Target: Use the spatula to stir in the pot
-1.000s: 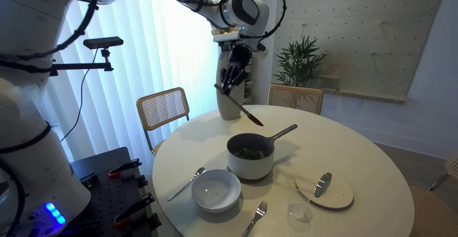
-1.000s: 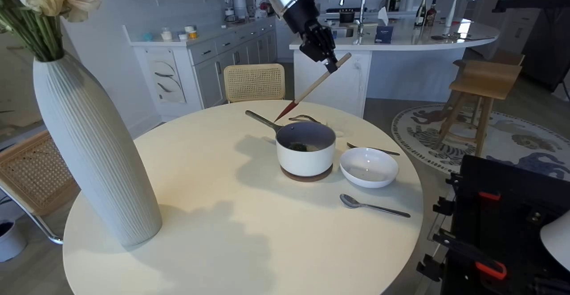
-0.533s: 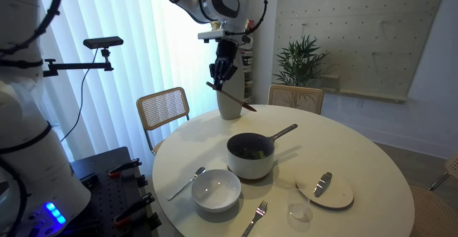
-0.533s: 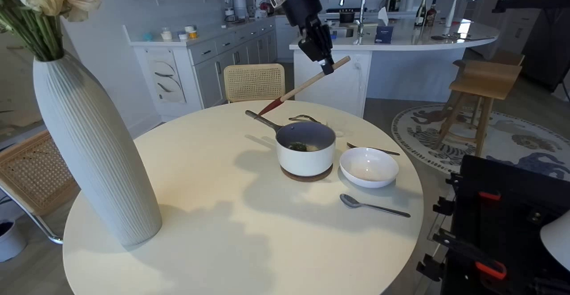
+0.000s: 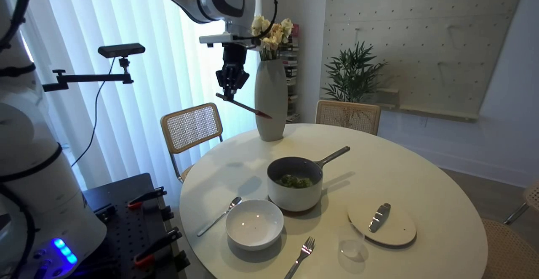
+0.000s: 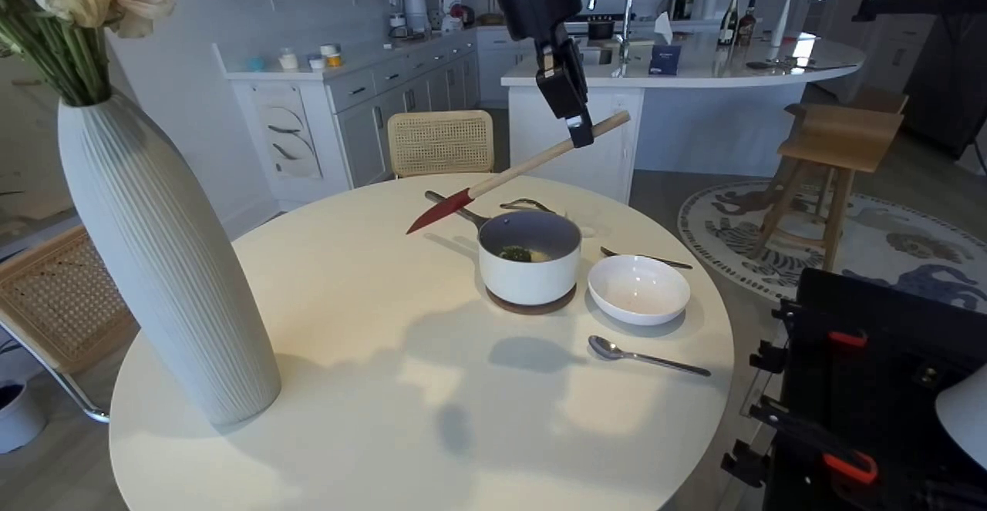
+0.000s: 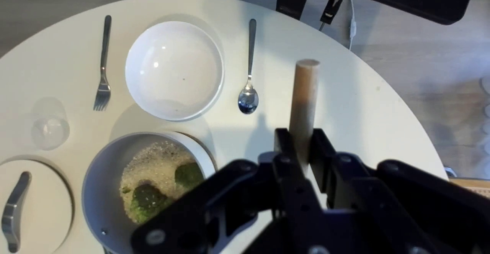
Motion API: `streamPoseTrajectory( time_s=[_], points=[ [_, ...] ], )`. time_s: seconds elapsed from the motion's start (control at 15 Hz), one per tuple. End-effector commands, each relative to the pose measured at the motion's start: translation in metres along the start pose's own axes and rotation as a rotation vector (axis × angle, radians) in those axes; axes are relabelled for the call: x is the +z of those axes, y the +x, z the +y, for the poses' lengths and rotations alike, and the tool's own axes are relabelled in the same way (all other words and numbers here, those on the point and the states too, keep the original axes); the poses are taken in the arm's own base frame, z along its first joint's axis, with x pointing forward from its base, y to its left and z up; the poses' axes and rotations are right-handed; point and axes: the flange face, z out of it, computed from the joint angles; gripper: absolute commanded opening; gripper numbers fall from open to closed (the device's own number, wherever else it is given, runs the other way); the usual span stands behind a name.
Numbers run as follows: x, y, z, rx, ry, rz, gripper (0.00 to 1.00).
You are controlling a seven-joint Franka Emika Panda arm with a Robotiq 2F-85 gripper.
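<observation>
My gripper (image 5: 229, 95) is shut on the pale wooden handle of the spatula (image 5: 245, 107). The spatula is held tilted in the air, its red head (image 6: 441, 211) lower than the handle end. In the wrist view the fingertips (image 7: 300, 143) clasp the handle (image 7: 304, 93); the head is hidden there. The pot (image 5: 294, 197) is white outside and dark grey inside, with a long brown-grey handle, and stands on a round brown trivet (image 6: 532, 307). Green pieces and pale grains lie inside it, seen in the wrist view (image 7: 153, 181). The spatula is above the table, apart from the pot.
A white bowl (image 5: 254, 224), a spoon (image 5: 221, 216), a fork (image 5: 301, 256), a clear glass (image 5: 353, 249) and a lid with a metal handle (image 5: 400, 228) lie around the pot. A tall white vase with flowers (image 6: 166, 264) stands on the table, and chairs (image 5: 193, 127) surround it.
My gripper has moved away from the pot, toward the left in an exterior view, carrying the spatula. The spatula is now tilted less steeply, and its head has moved away from the pot.
</observation>
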Motion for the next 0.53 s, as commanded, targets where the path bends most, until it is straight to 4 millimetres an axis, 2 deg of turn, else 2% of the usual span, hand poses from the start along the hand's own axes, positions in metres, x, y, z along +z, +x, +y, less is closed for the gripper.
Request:
streamPoseTrajectory(
  time_s=[0.0,0.13,0.47],
  points=[
    [0.008,-0.017,-0.03,-0.081,0.005,0.062,0.04],
    [0.018,-0.013,-0.04,-0.108,0.013,0.098,0.04],
    [0.07,0.017,-0.045,-0.149,0.046,0.145,0.04]
  ],
)
